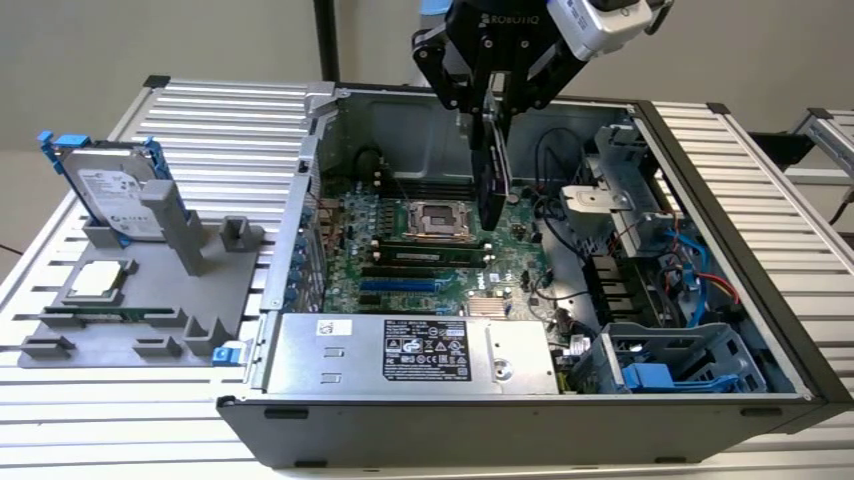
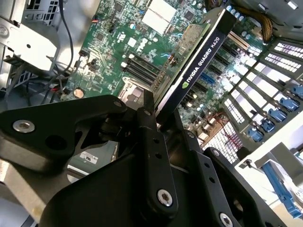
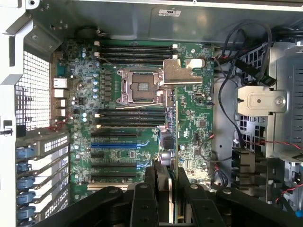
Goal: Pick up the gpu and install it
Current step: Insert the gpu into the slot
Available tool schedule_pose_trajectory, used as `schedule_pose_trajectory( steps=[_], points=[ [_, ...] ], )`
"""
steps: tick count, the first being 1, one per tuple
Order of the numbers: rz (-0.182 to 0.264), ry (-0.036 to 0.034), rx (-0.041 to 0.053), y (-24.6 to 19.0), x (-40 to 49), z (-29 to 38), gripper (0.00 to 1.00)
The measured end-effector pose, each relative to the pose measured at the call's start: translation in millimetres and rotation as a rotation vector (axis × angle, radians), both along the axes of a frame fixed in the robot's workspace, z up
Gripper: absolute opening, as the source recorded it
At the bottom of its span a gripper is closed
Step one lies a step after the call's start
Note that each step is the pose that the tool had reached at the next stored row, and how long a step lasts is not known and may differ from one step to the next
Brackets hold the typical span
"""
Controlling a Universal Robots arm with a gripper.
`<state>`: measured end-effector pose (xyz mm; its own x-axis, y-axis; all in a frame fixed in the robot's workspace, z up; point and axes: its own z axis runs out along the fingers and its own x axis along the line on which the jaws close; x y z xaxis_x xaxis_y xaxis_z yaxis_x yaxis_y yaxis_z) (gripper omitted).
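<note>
1. In the second wrist view the gpu (image 2: 201,71) has its near end hidden between the jaws
2. In the exterior view the gripper (image 1: 491,108) is cut off by the top edge
3. A grey post (image 1: 171,220) hides part of the hard drive (image 1: 107,190)

White lettering with a small logo runs along the black edge of the gpu (image 2: 204,60) clamped in my pincer (image 2: 157,118). In the exterior view, my pincer's black body bears white letters too. 1 white printed label sits on the power supply (image 1: 334,352), another on the hard drive (image 1: 114,195), and 1 small sticker (image 3: 173,12) on the case wall (image 3: 109,21).
</note>
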<state>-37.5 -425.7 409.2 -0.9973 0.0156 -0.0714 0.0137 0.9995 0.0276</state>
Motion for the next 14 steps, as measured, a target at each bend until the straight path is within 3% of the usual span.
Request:
schedule_pose_trajectory(
  steps=[14],
  points=[
    [0.012, -0.0001, -0.0001, 0.0, 0.0, 0.0, 0.0]
  ],
)
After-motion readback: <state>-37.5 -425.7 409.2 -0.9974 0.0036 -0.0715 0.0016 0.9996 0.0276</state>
